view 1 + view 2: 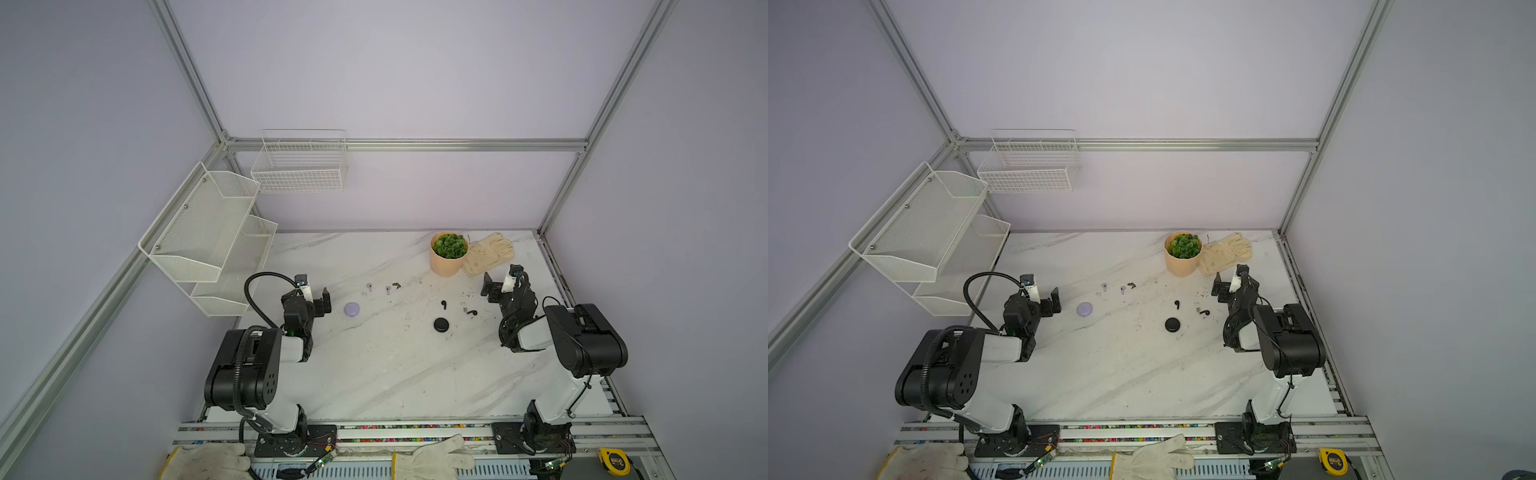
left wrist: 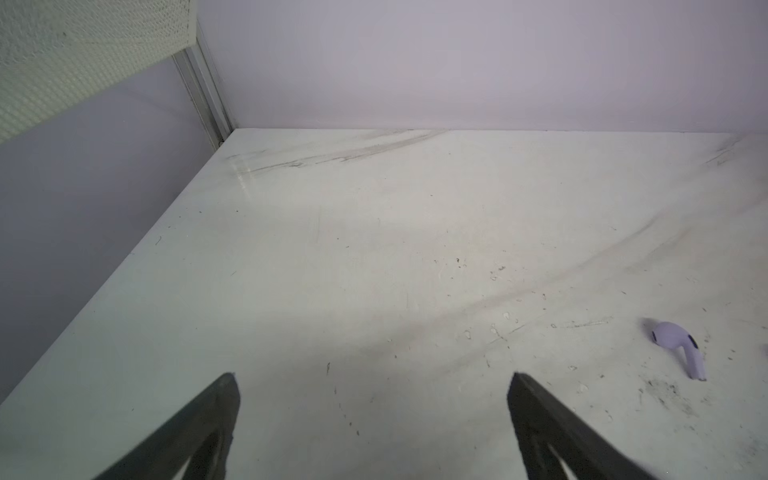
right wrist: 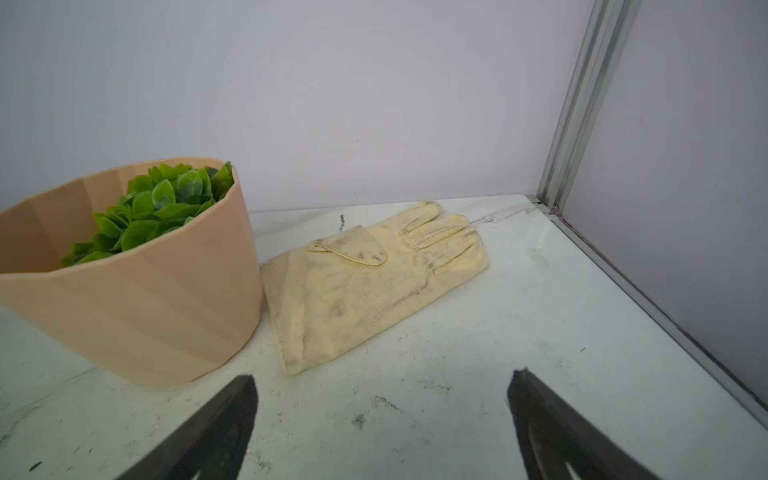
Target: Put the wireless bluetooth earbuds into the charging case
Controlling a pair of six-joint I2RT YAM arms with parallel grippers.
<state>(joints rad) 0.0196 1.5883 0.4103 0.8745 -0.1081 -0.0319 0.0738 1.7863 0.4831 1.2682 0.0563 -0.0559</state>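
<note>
– Marble tabletop (image 1: pixel 374 374), white with grey veins and dusty. What sits farthest left?
– The left gripper (image 1: pixel 313 291), low over the slab. Its jaws are spread wide, and the left wrist view shows only bare marble between them.
– And the task's things?
– Just right of that gripper lies the lilac case (image 1: pixel 352 308), a round disc flat on the table. Its lid looks shut, though it is too small in both top views to be sure. Beyond it, toward the back wall, the two lilac earbuds (image 1: pixel 369 286) lie side by side, apart from the case. A brownish debris bit (image 1: pixel 396 285) sits just beside the right-hand one.
– Further right?
– The two black earbuds (image 1: pixel 444 304), near each other but not touching, with the round black case (image 1: pixel 441 324) just in front of them. All four earbuds lie on the marble, outside the cases.
– And the right end?
– The right gripper (image 1: pixel 500 277), jaws equally wide and holding nothing. It faces a tan plant pot (image 1: pixel 446 266) and a cream glove (image 1: pixel 488 253) lying just beside the pot.
</note>
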